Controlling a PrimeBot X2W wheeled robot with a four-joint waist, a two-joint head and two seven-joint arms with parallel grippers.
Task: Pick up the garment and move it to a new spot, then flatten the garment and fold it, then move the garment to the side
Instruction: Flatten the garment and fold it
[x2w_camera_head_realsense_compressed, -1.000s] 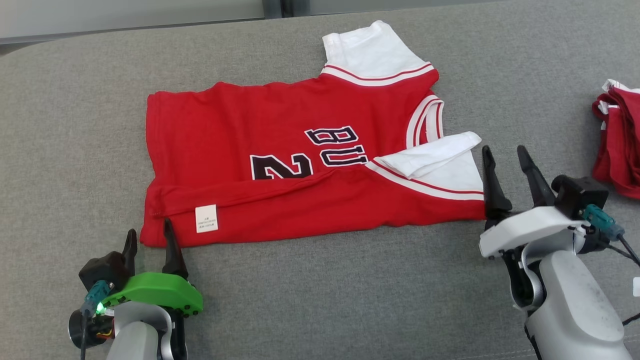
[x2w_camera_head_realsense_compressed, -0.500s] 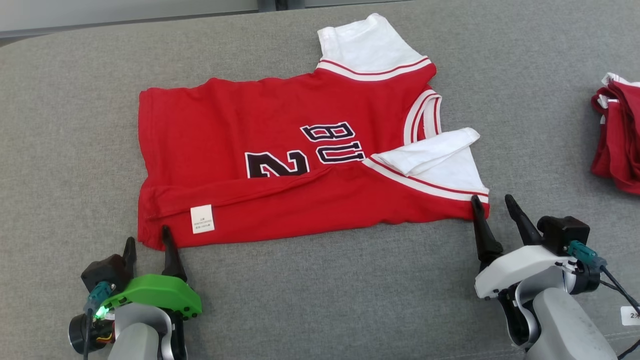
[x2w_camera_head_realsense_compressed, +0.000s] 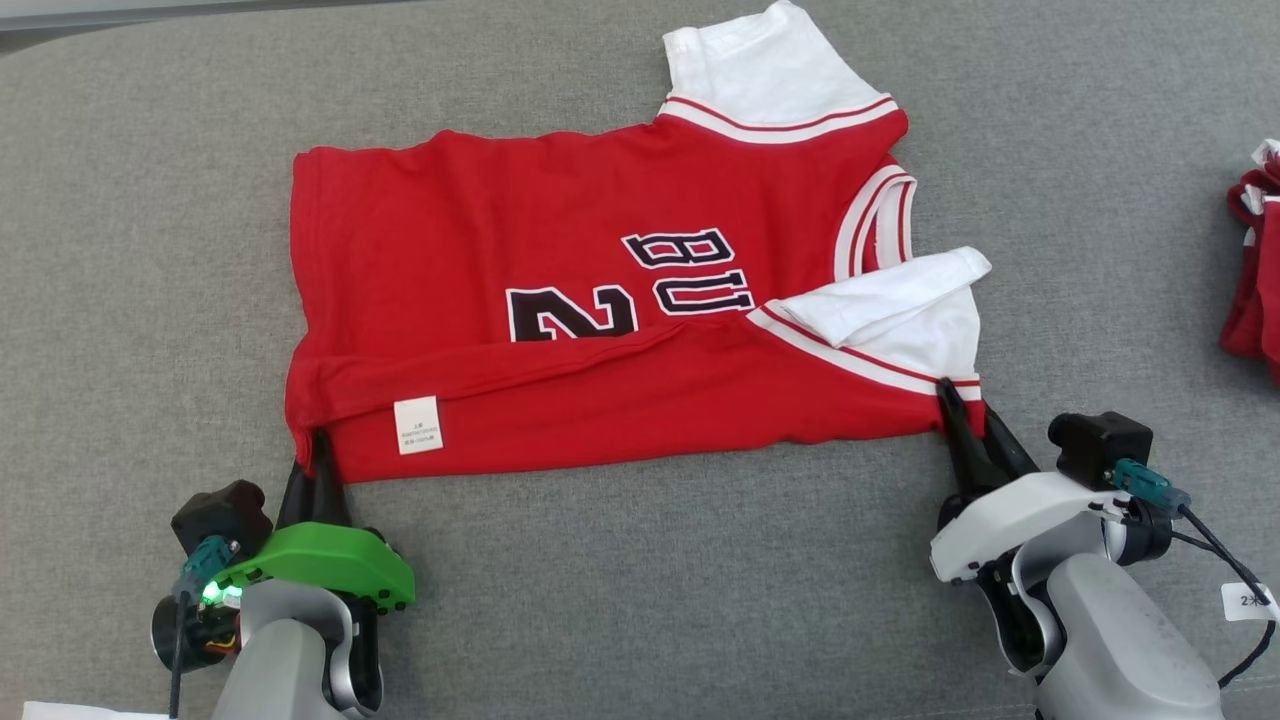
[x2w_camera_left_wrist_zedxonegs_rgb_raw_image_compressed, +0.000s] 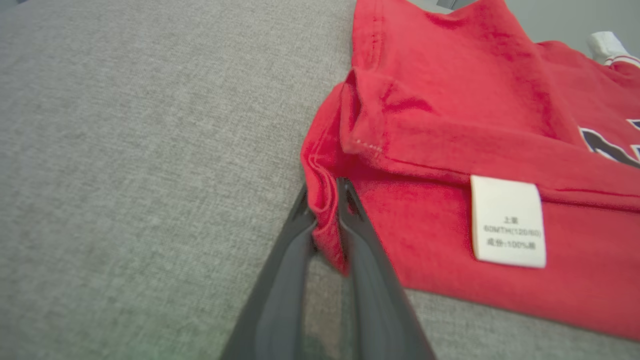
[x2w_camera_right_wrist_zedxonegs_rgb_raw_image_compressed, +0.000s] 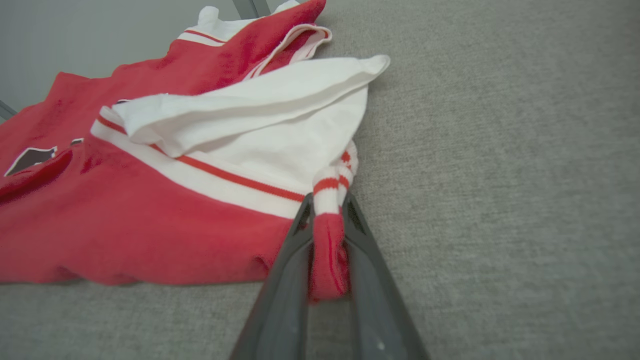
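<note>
We grip the red garment (x2w_camera_head_realsense_compressed: 560, 260) by its near corners: left gripper (x2w_camera_head_realsense_compressed: 318, 445) clenched on the hem, right gripper (x2w_camera_head_realsense_compressed: 965, 410) on the striped sleeve edge. Just beyond the left jaws a tag (x2w_camera_head_realsense_compressed: 417, 425) reads "100%"; farther on, "BU" and "2". Bare grey cushion (x2w_camera_head_realsense_compressed: 650, 600) lies outside both jaws.

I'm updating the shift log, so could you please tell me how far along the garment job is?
Done, apparently: jersey spread out, near edge folded over. In hand: left gripper and right gripper each pinch a near corner. Remaining: finishing the fold, moving it aside.
</note>
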